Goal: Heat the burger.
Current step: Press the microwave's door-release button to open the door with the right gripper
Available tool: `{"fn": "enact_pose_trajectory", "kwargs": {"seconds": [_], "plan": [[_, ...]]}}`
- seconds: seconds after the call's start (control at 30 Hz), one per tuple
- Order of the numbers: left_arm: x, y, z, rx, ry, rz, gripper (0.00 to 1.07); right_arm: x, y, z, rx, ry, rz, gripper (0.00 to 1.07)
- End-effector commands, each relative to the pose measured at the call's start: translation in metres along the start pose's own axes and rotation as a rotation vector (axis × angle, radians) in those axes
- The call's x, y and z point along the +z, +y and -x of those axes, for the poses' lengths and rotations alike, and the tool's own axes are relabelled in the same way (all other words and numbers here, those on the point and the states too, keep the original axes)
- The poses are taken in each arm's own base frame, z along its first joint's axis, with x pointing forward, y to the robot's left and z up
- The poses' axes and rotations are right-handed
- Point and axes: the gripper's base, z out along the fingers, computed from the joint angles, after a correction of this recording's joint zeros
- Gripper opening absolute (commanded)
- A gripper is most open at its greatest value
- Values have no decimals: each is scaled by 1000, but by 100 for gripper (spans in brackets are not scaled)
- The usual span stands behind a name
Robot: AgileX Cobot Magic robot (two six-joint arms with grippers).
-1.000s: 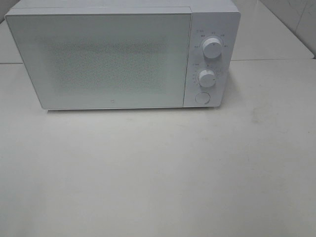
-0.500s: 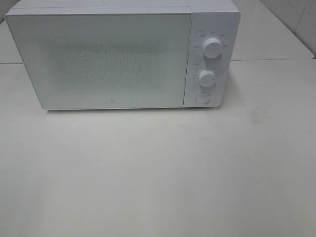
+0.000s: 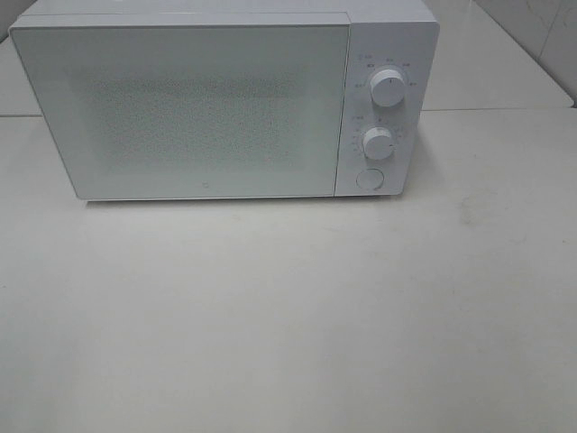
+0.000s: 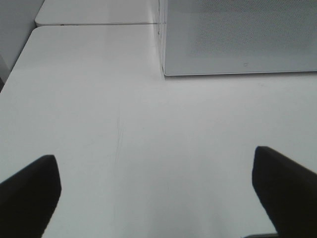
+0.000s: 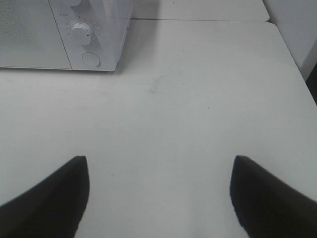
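Burger: not in sight in any view, so its place cannot be told.

White microwave stands at the far side of the pale bench. Door shut, and the speckled window shows nothing inside. Control panel on its right end has an upper dial, a lower dial and a round button beneath them.

Above the bench hangs the left gripper, with the microwave's left front corner ahead of it. Jaws released, spread wide, nothing between them.

Also above the bench is the right gripper, with the panel end of the microwave ahead. Jaws released, wide apart, holding nothing.
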Motion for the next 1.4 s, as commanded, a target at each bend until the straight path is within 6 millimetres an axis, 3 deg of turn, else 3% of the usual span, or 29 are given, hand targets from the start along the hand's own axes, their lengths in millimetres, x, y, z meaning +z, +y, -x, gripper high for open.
{"fn": "enact_pose_trajectory", "kwargs": {"seconds": [0.03,0.37,0.63,0.97,1.27,1.4], "plan": [[-2,0,-2,-1,-9,6,99,-3,0,-2,-5,-34,-6,76],[-2,0,-2,-1,-9,6,99,-7,0,13,-3,-55,-3,76],[-2,0,-2,-1,-9,6,99,14,2,39,-6,-77,2,76],[-2,0,-2,-1,-9,6,99,53,6,72,-14,-109,12,76],[-2,0,-2,-1,-9,6,99,88,8,86,-19,-83,17,76],[-2,0,-2,-1,-9,6,99,112,10,92,-18,-93,23,76]]}}
